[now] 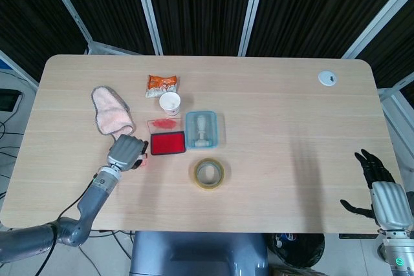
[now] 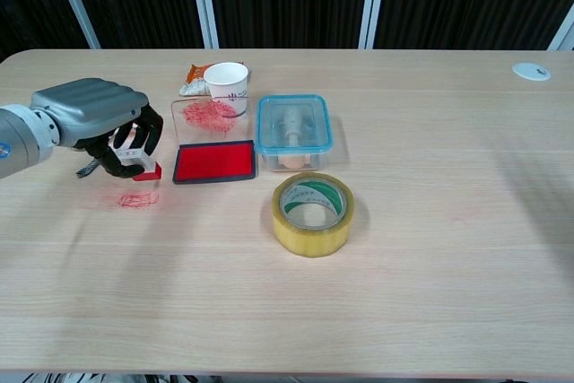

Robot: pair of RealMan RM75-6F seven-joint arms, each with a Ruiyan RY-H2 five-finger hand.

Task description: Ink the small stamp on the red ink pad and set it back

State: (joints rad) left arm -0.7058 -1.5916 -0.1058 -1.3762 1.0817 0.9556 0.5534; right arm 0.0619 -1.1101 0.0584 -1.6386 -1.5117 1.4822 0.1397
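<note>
My left hand grips the small stamp, white-bodied with a red base, and holds it just above the table, a little left of the red ink pad. A faint red print marks the wood below and in front of the stamp. The pad lies open, its clear lid smeared with red behind it. My right hand hangs open over the table's front right corner, seen only in the head view.
A blue-rimmed clear box sits right of the pad, a yellow tape roll in front of it. Behind stand a paper cup and an orange snack packet. A pink cloth lies beyond my left hand.
</note>
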